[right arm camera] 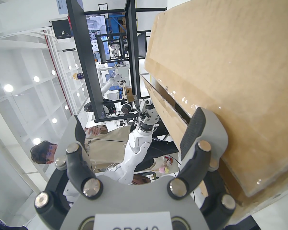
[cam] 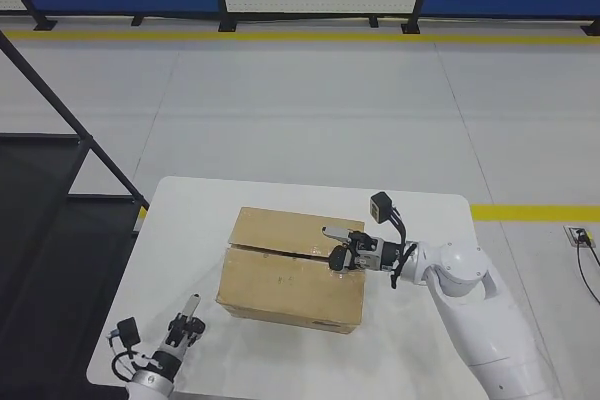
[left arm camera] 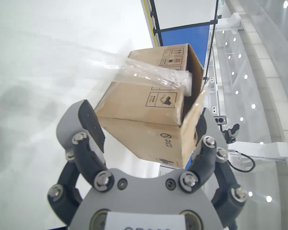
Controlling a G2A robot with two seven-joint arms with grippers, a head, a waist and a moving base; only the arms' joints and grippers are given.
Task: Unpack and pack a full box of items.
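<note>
The right arm (cam: pixel 450 268) lay over the box (cam: pixel 280 285) on the table (cam: pixel 180 230), jaws spread at its top seam (cam: pixel 280 252); the left arm (cam: pixel 162 360), jaws spread too, faced it, its wrist view showing clear tape (left arm camera: pixel 156 75) across one end.

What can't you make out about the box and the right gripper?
Contents of the box: flaps cover them in the top view; the end gap in the left wrist view is too dark.
Whether the right gripper touches the flaps: its own finger hides the contact in the right wrist view.
</note>
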